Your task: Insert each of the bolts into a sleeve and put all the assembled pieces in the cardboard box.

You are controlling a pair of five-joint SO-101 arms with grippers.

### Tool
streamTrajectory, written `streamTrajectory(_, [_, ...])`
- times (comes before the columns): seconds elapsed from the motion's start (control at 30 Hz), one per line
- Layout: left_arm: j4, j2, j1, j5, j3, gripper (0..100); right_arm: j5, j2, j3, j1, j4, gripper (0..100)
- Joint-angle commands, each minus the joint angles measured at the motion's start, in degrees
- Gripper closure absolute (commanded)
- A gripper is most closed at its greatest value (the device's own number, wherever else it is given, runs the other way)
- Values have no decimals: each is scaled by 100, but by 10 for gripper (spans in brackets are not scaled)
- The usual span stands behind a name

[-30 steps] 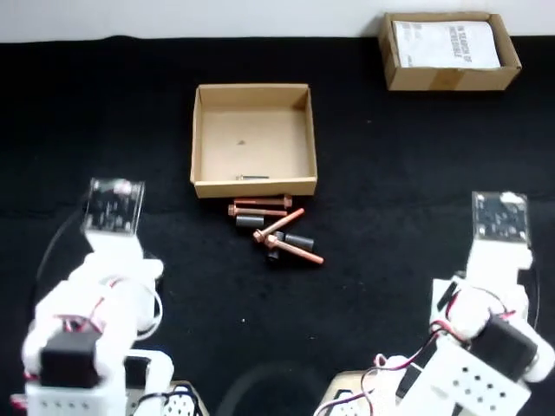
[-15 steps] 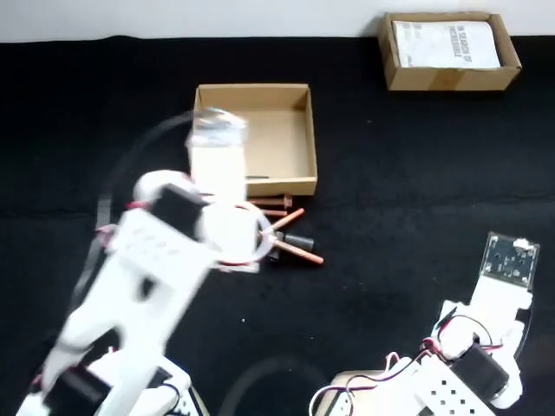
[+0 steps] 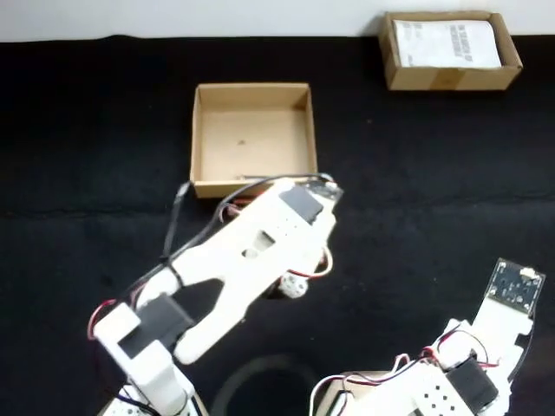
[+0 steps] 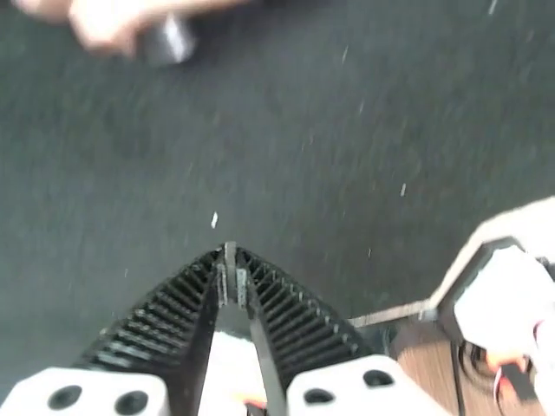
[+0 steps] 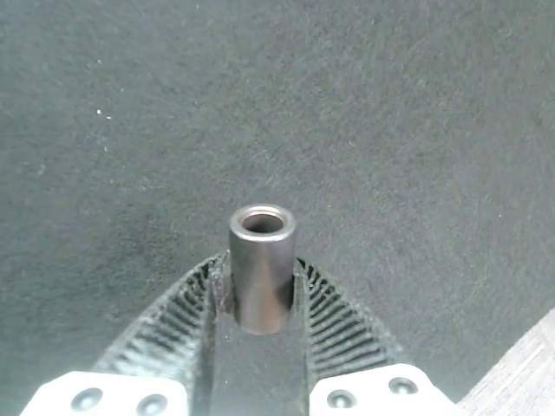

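Item: short dark-grey metal sleeve (image 5: 262,251), bore showing. My right gripper (image 5: 260,264) is clamping it by its lower half, over the black table cloth (image 3: 416,173).
Left gripper (image 4: 231,260): jaws are meeting on nothing, hovering near a blurred copper-coloured bolt (image 4: 104,22).
Open cardboard box (image 3: 201,139): lying just beyond.
Handling: I am judging it best to open wide, pinch the bolt near its head, and line the shank up with the bore.

Soft, even light over the black table (image 3: 416,173)
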Motion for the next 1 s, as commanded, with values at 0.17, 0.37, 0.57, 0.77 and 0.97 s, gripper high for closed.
streamTrajectory(0.17, [-1618,435,-444,-35,-224,991,79,-532,57,22,-101,991])
streamTrajectory(0.37, [-2444,980,-1095,-35,-224,991,387,-760,66,22,-92,991])
streamTrajectory(0.57, [-3086,1288,-1525,-18,-224,991,396,-796,66,-163,-48,991])
streamTrajectory(0.77, [-2945,505,-1253,273,-224,989,369,-787,75,-523,-48,991])
streamTrajectory(0.97, [-2303,-743,-620,387,-215,896,369,-752,75,-734,-66,991])
